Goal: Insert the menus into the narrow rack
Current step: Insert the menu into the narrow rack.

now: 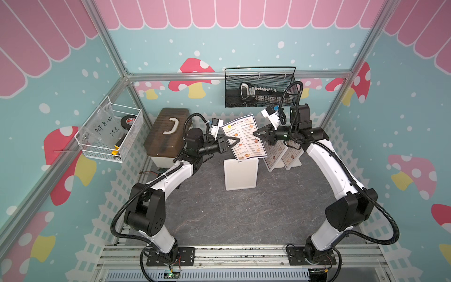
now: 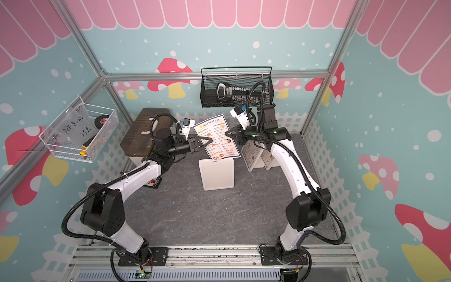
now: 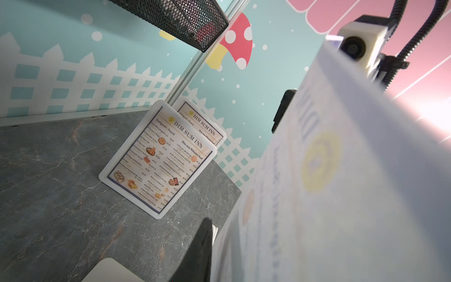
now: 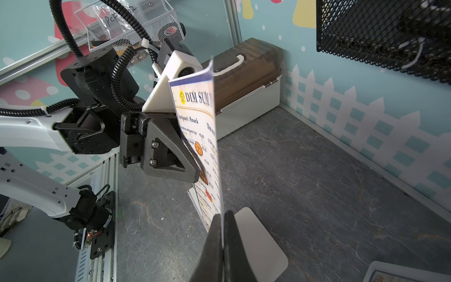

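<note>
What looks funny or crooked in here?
One menu hangs tilted in the air over the empty white rack, pinched at its edge by the right tool. Two other menus already stand in theirs beside it. Nothing looks spilled or broken.

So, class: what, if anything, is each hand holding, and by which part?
The right hand pinches the DIM SUM INN menu by its side edge. The left hand straddles the opposite edge; whether it grips cannot be told.

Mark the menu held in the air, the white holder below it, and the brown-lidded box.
held menu (image 1: pixel 244 140), in a top view, middle of its printed face
white holder (image 1: pixel 240 174), in a top view, blank front panel
brown-lidded box (image 1: pixel 159 141), in a top view, lid beside the handle
</note>
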You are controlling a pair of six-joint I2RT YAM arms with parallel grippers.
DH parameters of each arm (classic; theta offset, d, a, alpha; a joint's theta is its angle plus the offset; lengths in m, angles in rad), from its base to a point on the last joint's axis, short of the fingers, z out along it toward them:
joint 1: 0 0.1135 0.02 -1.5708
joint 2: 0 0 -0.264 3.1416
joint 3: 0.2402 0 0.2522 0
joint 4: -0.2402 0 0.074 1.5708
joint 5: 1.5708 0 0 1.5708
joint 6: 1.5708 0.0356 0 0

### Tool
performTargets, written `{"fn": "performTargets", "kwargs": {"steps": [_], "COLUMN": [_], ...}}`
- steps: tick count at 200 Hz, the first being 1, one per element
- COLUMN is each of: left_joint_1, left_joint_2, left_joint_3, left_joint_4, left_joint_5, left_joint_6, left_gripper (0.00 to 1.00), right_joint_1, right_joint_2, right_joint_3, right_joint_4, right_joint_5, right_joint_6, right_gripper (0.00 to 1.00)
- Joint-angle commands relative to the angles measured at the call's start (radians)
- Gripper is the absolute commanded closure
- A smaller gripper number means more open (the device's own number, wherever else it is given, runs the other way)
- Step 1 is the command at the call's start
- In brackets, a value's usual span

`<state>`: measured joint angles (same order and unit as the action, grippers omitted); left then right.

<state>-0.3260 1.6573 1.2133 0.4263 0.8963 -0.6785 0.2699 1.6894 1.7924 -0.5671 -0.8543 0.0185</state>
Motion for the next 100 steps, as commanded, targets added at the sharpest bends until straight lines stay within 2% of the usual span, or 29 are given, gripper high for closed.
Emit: {"fn": "performTargets", "kwargs": {"steps": [1, 100], "left_joint_1": [0.009, 0.036], "left_joint_2": [-0.018, -0.038], "left_joint_3": [-0.025, -0.059], "left_joint_4": [0.04, 0.078], "left_joint_5": [-0.01, -0.01], "left_joint_6": [-0.015, -0.036], "left_gripper": [0.75, 0.75], "right_joint_1": [0.002, 0.02], "right_joint_2": [0.025, 0.078], "right_joint_3": [-0.012, 0.011], "right_joint_4": [0.026, 0.041], "right_joint_5": [-0.043, -0.074], "right_joint_6": [0.003, 0.013], "right_gripper": [1.0, 1.0]}}
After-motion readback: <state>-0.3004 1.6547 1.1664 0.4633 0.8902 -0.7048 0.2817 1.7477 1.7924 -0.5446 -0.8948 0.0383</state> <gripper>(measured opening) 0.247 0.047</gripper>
